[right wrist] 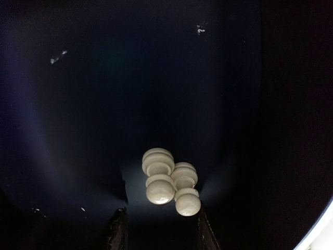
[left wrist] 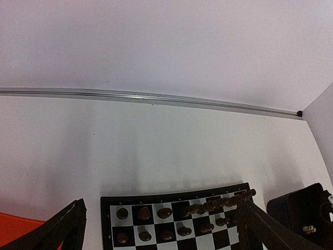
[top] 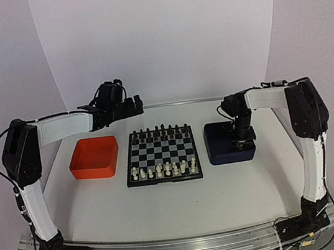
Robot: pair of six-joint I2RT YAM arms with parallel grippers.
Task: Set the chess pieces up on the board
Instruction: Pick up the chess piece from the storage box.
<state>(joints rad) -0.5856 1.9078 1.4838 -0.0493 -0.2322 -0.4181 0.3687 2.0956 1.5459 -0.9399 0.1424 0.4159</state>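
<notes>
The board lies at the table's middle, with cream-white chess pieces on its two near rows and black chessmen on the far rows. My right gripper reaches down into the dark blue tray. In the right wrist view two white pawns lie side by side on the tray floor, just ahead of my right gripper. Its narrowed jaws flank them, and a gap shows beside the left finger. My left gripper hangs open above the board's far left; it holds nothing.
An orange tray sits left of the board. In the left wrist view the board's far edge and black chessmen show below, with the blue tray at the right. A metal rail borders the table's far edge.
</notes>
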